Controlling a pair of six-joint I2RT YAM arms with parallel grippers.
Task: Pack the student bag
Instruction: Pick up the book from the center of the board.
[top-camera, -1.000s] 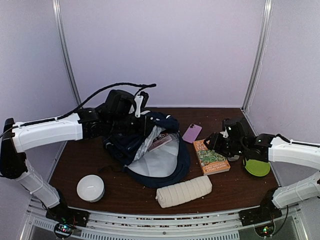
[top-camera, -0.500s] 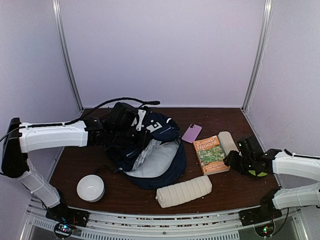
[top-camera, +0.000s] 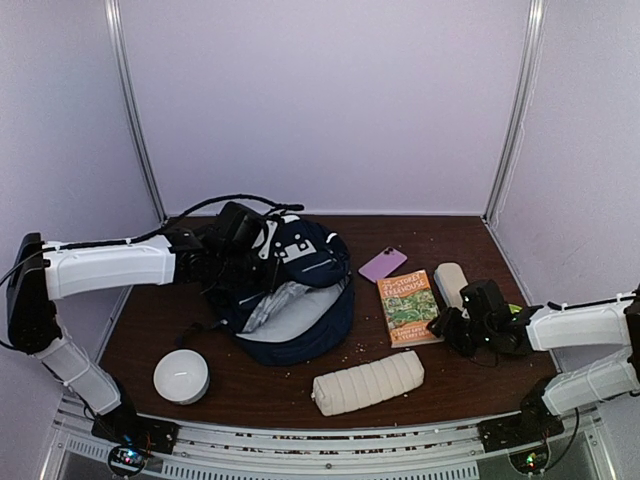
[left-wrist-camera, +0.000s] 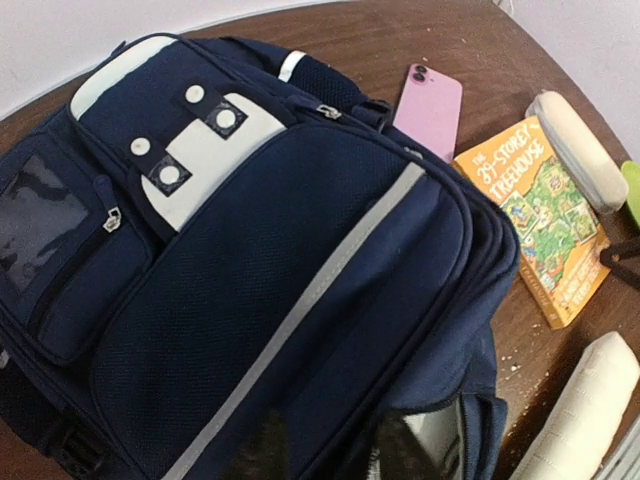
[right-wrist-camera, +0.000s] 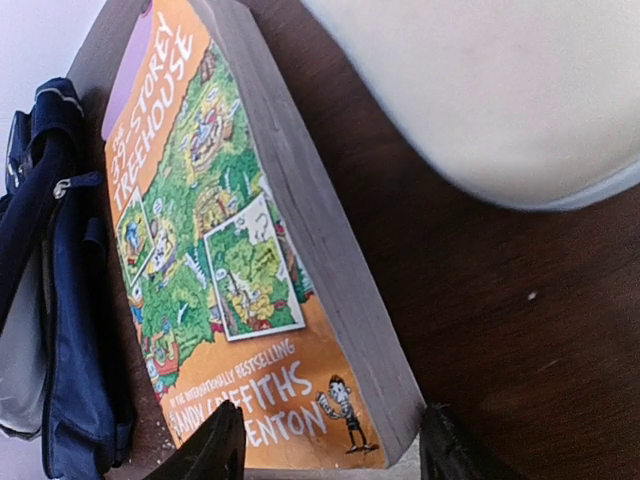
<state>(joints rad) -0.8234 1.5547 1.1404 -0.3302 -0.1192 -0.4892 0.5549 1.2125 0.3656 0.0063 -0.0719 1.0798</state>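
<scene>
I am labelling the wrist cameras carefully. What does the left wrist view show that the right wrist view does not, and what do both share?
Only the left wrist view: the front of the large dark navy fabric backpack with its white buckle patches, and the white ribbed cylindrical pouch. Both: the right gripper at the orange paperback book, the backpack and the cream oblong case.
</scene>
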